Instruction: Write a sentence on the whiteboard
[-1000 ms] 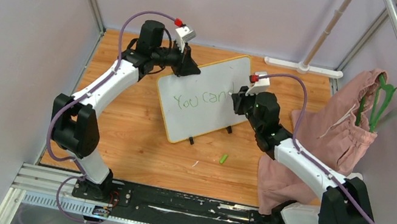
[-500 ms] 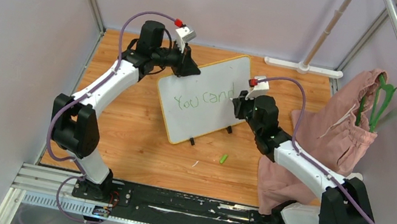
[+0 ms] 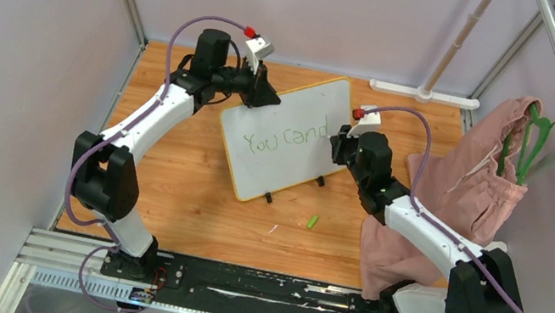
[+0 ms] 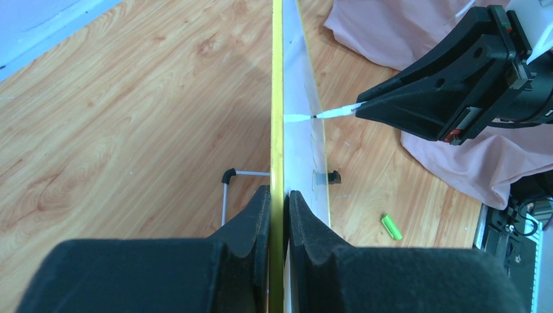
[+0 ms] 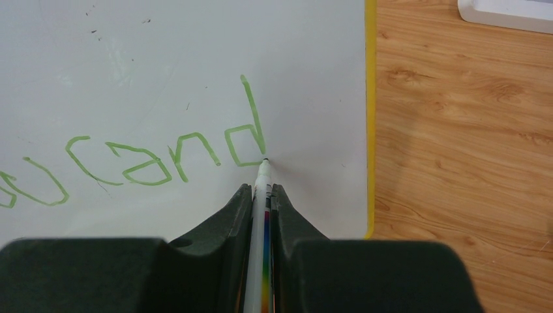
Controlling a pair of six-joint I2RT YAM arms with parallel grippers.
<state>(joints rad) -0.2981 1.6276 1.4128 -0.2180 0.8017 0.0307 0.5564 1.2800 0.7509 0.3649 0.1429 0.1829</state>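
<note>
Glossy whiteboard (image 3: 276, 172) stands on smooth wood-grain table (image 3: 188, 201).

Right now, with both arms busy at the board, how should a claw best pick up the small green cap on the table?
Pinch the green cap across its narrow middle, coming straight down from above. It lies flat on the table, clear of the feet of the whiteboard, with open wood on both long sides, so closing across it should meet nothing.

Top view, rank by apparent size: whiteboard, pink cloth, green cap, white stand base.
1. pink cloth, but it hangs nearer the camera, so its lead over the whiteboard is unsure
2. whiteboard
3. white stand base
4. green cap
</note>
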